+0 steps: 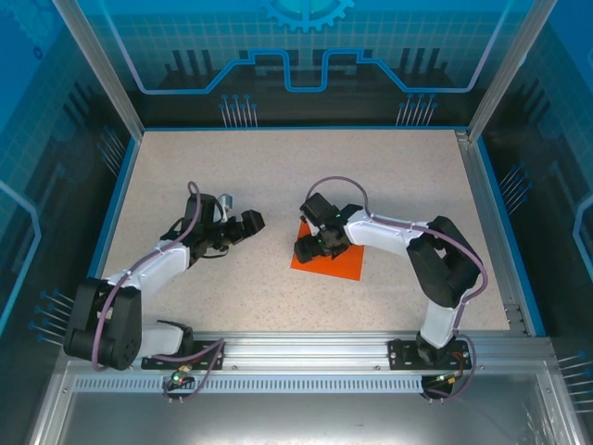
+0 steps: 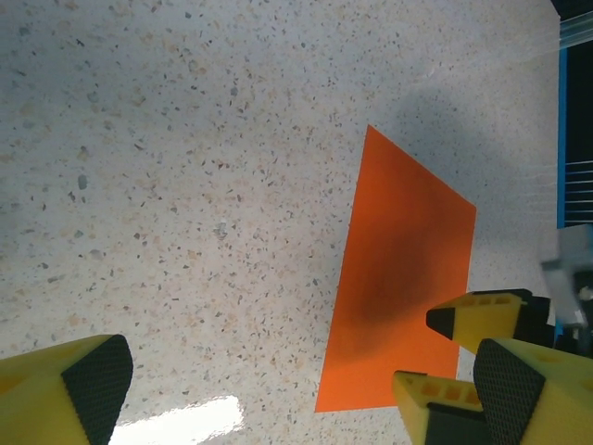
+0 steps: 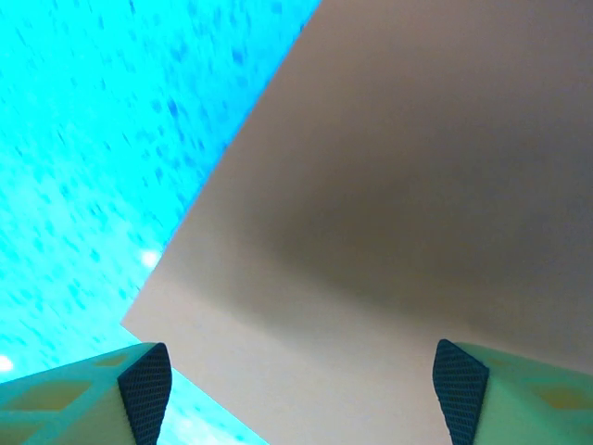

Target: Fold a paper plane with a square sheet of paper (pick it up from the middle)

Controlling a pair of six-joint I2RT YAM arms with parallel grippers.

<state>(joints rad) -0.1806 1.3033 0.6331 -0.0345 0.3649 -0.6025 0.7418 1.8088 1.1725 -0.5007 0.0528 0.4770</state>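
The square sheet of paper (image 1: 339, 265) lies flat and uncreased on the speckled table, right of centre. My right gripper (image 1: 311, 247) hangs open over the sheet's left part, fingers pointing down. In the right wrist view the colours are off: the sheet (image 3: 398, 185) looks beige, and it spreads under the gripper (image 3: 301, 394), between its two wide-apart pads. My left gripper (image 1: 252, 222) is open and holds nothing, a short way left of the sheet. In the left wrist view the orange sheet (image 2: 398, 278) lies ahead to the right, with the right gripper's yellow fingertips (image 2: 459, 320) over its near corner.
The speckled table (image 1: 278, 176) is bounded by blue rails and transparent side walls. An aluminium rail (image 1: 306, 348) with both arm bases runs along the near edge. Open tabletop lies behind and to the left of the sheet.
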